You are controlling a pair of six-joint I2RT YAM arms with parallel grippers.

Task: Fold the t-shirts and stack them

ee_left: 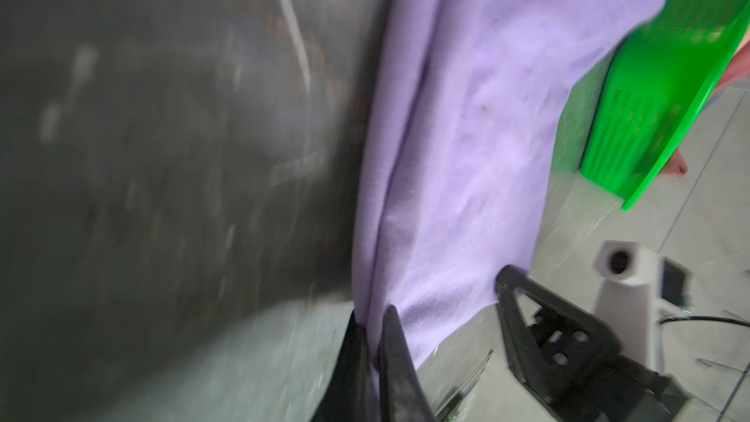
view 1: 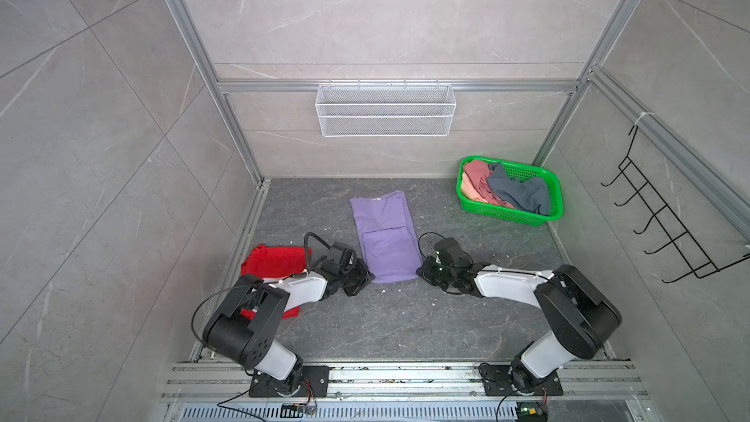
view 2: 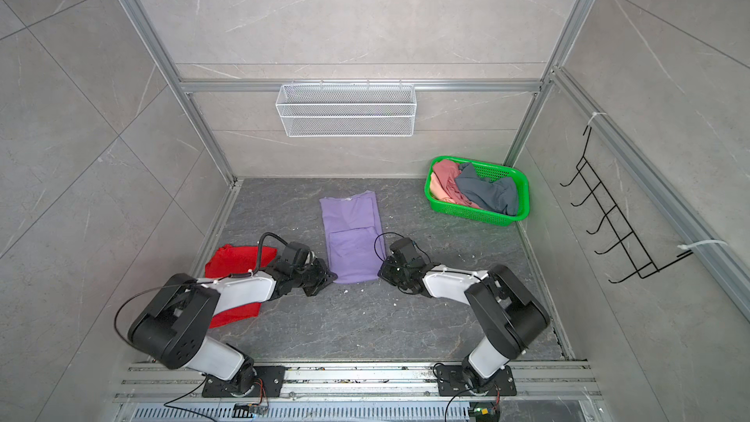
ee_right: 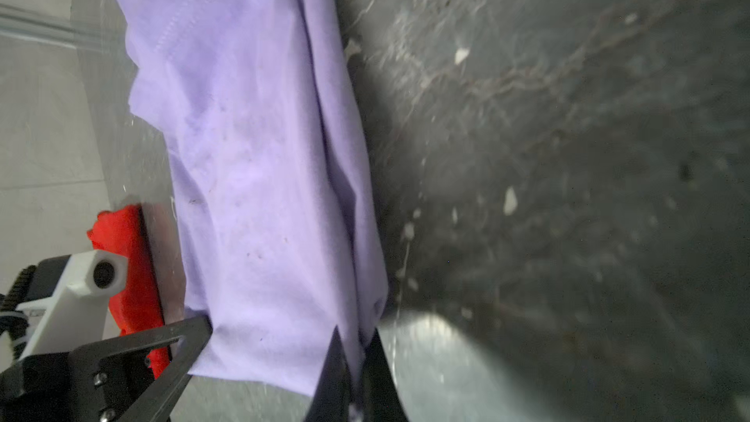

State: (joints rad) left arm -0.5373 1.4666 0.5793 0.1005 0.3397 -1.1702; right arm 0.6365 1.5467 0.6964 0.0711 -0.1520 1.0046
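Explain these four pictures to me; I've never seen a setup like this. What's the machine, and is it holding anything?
Two robot arms stand at the table's near edge, each ending in a two-finger gripper. Two pictures look down from two overhead cameras; two come from cameras on the arms' wrists. On the table lie a partly folded lavender shirt, a red shirt at the left and a green basket of more shirts. The left gripper is shut on the lavender shirt's near left corner, the right gripper on its near right corner; the wrist views show the cloth pinched.
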